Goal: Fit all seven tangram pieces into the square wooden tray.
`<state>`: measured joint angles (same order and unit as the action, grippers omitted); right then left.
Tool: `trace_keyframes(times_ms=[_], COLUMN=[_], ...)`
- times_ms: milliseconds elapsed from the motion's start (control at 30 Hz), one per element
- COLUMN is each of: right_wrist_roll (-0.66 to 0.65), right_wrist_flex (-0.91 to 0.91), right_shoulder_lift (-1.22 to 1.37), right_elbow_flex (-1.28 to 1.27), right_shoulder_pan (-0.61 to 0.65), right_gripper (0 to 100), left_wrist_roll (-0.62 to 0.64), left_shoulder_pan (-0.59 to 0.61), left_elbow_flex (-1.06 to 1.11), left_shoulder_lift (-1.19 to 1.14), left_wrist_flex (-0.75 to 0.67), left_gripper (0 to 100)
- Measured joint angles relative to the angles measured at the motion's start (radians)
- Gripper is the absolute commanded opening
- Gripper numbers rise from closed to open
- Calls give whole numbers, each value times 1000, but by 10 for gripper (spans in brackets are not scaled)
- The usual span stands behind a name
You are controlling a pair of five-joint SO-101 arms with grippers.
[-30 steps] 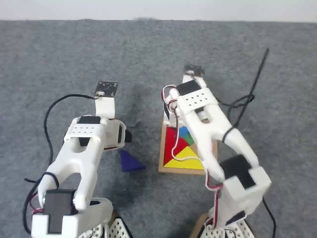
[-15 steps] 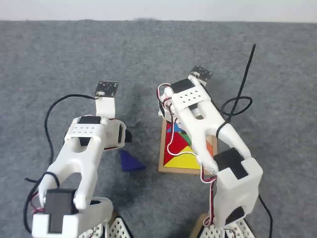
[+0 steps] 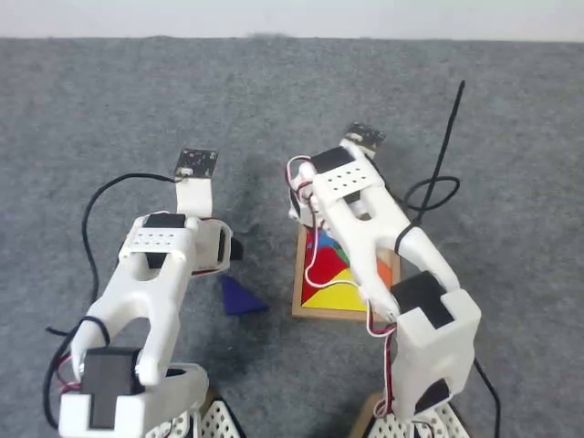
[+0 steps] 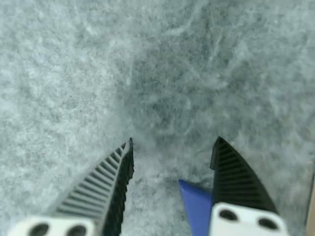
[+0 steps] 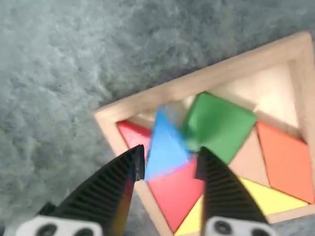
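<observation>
Plainly, the left end effector (image 4: 174, 142) is held apart above the bench (image 4: 147, 49), and the dark blue triangle (image 4: 197, 204) lies just beside one finger, back toward that arm's base, so the left arm is judged nearer. Rightward, the right end effector (image 5: 170, 150) appears part open around the light blue triangle (image 5: 162, 142) over the tray (image 5: 197, 81).

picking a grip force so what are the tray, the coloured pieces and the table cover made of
The tray looks like pale bare wood, matte, by its tan frame and base. The green piece and the dark blue piece: likely wood painted in flat solid colours, low gloss; their core is hidden. The table cover: grey felt or short carpet, by its fuzzy mottled fibres.
</observation>
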<state>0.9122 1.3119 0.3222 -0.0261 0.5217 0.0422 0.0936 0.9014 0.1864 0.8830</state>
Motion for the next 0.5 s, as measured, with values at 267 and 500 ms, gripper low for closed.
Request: trace_keyframes(times_ms=[267,500], right_wrist_roll=[-37,-341], right_wrist_flex=[-2,-2], right_shoulder_lift=[0,-20], right_elbow_flex=[0,69], right_shoulder_pan=[44,-20], right_gripper=[173,2], left_wrist_roll=[0,0], left_shoulder_pan=[0,0], left_elbow_flex=[0,0], left_shoulder_lift=[0,0], left_wrist_flex=[-5,-5], left_gripper=[246,246])
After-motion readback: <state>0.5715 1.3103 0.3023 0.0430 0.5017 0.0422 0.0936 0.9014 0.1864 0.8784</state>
